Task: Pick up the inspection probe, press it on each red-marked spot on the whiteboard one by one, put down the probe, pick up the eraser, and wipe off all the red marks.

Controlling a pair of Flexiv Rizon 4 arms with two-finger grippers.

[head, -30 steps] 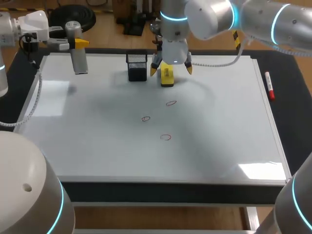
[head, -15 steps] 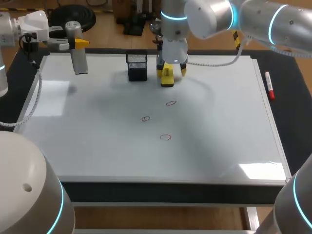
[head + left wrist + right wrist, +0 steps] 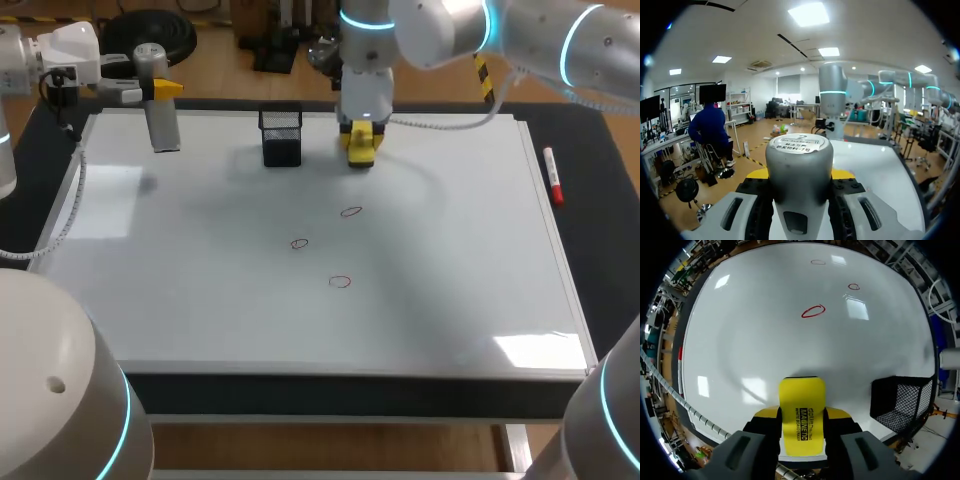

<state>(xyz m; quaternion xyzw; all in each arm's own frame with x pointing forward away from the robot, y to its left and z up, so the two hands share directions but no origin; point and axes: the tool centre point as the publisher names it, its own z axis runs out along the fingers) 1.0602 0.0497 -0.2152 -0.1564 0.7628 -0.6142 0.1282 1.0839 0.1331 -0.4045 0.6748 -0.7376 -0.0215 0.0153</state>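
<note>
Eraser (image 3: 801, 400): clamped inside right tool (image 3: 802, 414) | probe (image 3: 799, 150): clamped inside left tool (image 3: 800, 173)

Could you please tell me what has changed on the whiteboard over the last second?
The right claw closed on the yellow eraser and lifted it off the whiteboard, shifting it slightly to the right. The left claw kept holding the probe over the far left corner. The three red marks, the mesh cup and the marker stayed put.
</note>
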